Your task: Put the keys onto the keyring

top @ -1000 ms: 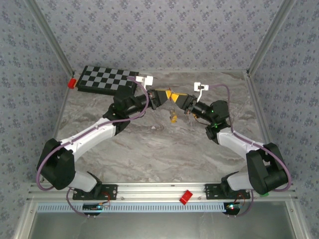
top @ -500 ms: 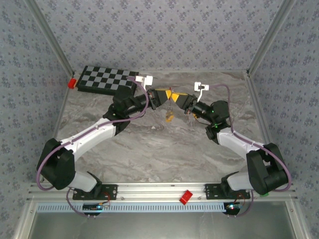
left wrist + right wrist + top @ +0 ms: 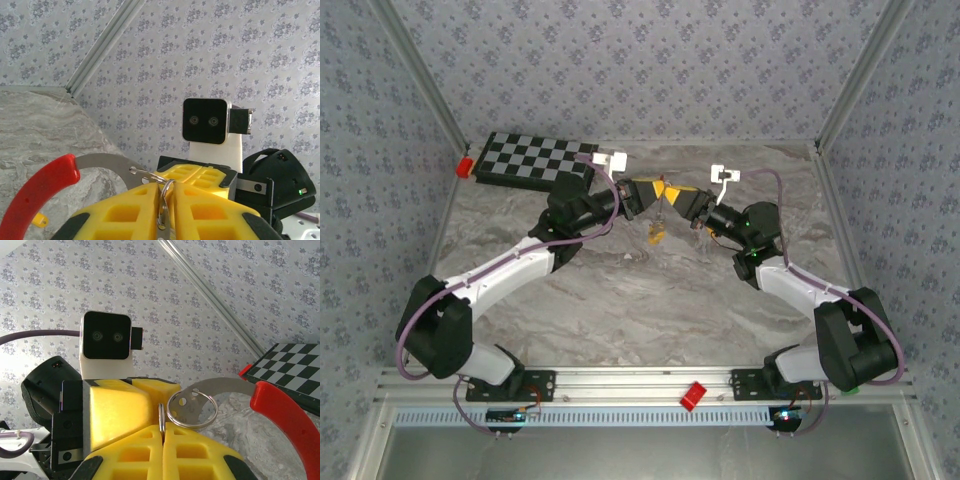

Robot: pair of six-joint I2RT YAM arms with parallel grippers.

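keys (image 3: 658, 235) drifted slightly left, sway nearly spent
left claw (image 3: 642, 196) and right claw (image 3: 685, 203) were each pinched together on the keyring (image 3: 52, 175), held up over the bench (image 3: 620, 300); the keys hung beneath it (already threaded, i'd judge), so little work seemed left.

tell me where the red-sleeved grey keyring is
The grey metal keyring with a red sleeve is over the table, far middle, between the left hand and right hand where they meet.
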